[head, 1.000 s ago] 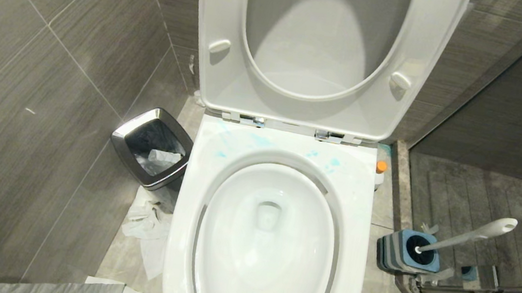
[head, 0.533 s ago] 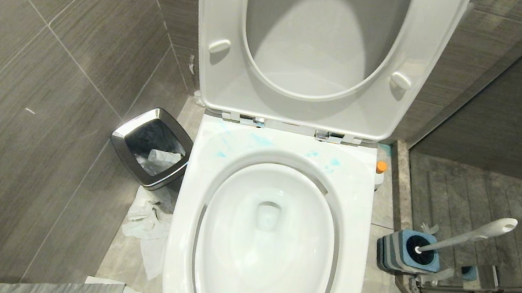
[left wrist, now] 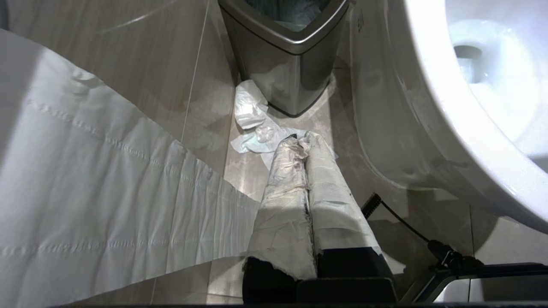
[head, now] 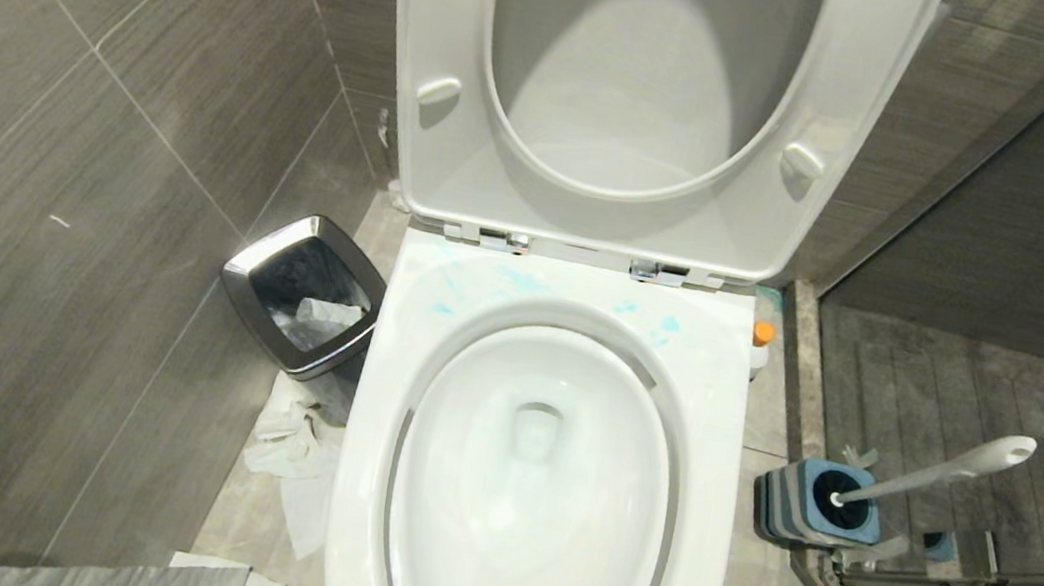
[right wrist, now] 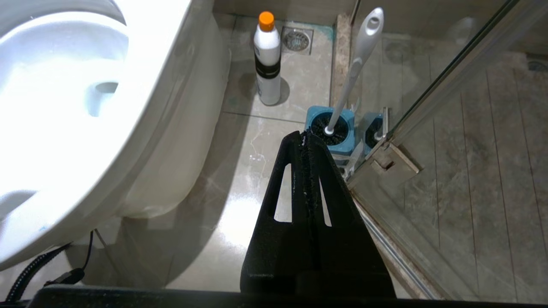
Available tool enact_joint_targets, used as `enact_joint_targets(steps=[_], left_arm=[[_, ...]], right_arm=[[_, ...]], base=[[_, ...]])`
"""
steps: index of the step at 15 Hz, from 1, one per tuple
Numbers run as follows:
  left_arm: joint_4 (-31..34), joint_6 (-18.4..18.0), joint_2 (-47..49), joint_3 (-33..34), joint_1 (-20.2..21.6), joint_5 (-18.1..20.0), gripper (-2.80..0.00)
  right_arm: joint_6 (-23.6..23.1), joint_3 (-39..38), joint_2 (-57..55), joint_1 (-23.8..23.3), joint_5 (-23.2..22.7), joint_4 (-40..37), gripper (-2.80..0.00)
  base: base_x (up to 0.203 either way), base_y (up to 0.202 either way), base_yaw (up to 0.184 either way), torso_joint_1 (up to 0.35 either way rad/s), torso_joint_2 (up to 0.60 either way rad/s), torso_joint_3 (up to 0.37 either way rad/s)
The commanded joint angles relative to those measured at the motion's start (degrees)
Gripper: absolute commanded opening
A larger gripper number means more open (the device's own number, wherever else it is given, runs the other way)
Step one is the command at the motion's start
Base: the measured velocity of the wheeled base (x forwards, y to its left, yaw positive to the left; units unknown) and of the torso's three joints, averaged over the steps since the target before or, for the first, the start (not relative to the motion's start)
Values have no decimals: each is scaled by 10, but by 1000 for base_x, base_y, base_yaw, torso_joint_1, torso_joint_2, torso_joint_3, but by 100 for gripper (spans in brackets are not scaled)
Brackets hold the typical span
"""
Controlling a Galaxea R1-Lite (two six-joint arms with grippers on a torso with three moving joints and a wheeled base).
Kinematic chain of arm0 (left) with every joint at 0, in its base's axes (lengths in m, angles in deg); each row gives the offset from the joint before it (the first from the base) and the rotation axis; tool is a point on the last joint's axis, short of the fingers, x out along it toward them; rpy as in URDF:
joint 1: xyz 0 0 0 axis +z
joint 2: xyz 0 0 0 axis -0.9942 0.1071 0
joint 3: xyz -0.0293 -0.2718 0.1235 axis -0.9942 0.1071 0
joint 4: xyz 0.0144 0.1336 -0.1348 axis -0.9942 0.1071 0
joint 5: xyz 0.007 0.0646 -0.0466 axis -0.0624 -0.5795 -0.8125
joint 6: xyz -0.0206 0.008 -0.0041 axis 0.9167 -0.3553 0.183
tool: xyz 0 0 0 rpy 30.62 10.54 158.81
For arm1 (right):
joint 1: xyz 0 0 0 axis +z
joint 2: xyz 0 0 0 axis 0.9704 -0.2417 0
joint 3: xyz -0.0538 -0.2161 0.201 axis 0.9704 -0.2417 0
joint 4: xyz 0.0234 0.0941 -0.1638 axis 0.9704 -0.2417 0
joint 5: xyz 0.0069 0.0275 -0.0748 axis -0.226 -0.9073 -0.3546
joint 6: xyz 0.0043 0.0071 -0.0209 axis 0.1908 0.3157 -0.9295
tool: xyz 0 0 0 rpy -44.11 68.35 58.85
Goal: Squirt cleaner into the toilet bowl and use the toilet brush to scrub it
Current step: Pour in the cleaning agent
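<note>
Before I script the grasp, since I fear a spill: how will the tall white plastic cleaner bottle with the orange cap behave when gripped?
The tall white plastic cleaner bottle with the orange cap stands upright on a narrow base on glossy floor tile, so a sideways nudge would probably tip it. Its smooth round body may slip or roll. The cap looks closed, so leakage seems unlikely.

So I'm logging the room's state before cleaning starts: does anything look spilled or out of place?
Yes. Blue smears mark the toilet bowl rim below the hinges, not inside the bowl. Crumpled paper lies on the floor beside the waste bin. The left gripper fingers are wrapped in tissue.
</note>
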Motion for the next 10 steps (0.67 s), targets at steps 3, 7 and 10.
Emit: enact_joint_targets(steps=[3,7,10], left_arm=[[0,0,0,1,0,0,-280],[0,0,0,1,0,0,-280],[0,0,0,1,0,0,-280]], right_arm=[[0,-14,-1,1,1,0,-280],[0,-14,-1,0,0,0,-280],[0,-14,-1,0,1,0,-280]], base=[[0,0,0,1,2,-140],[0,0,0,4,3,-188],[0,0,0,1,2,-195]])
